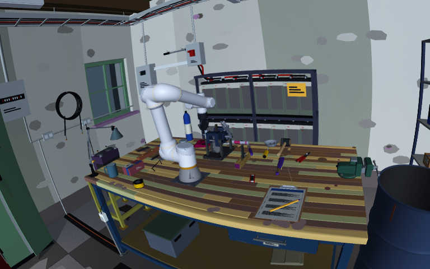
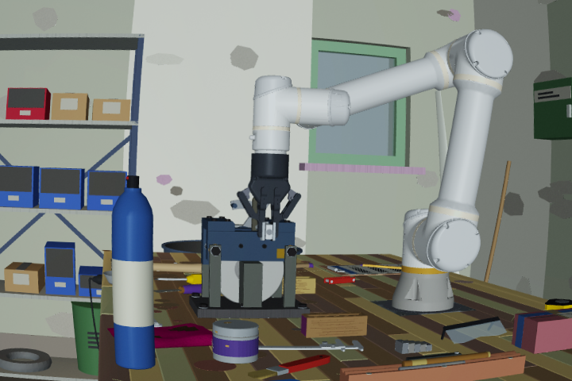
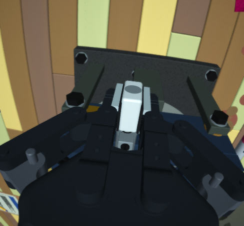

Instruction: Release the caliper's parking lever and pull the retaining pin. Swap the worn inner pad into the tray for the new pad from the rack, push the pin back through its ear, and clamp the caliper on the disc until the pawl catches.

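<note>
The brake disc (image 2: 251, 278) is partly hidden behind the grey stand posts and under the blue caliper (image 2: 247, 240). The caliper sits on a dark base plate (image 3: 147, 64) at the far side of the bench. A white block-shaped tab (image 3: 130, 106) stands up from the caliper's top, with a light grey plate behind it. I cannot tell whether it is the pad's tab or the lever. My gripper (image 2: 268, 229) points straight down onto the caliper's top (image 1: 215, 135). It is closed on the white tab.
Behind the caliper stands a dark rack of grey bins (image 1: 257, 100). A blue and white cylinder (image 2: 133, 278) stands beside the fixture. A purple tin (image 2: 235, 341), a wooden block (image 2: 334, 324), a red-handled tool (image 2: 296, 365) and a magenta cloth (image 2: 183, 334) lie nearby.
</note>
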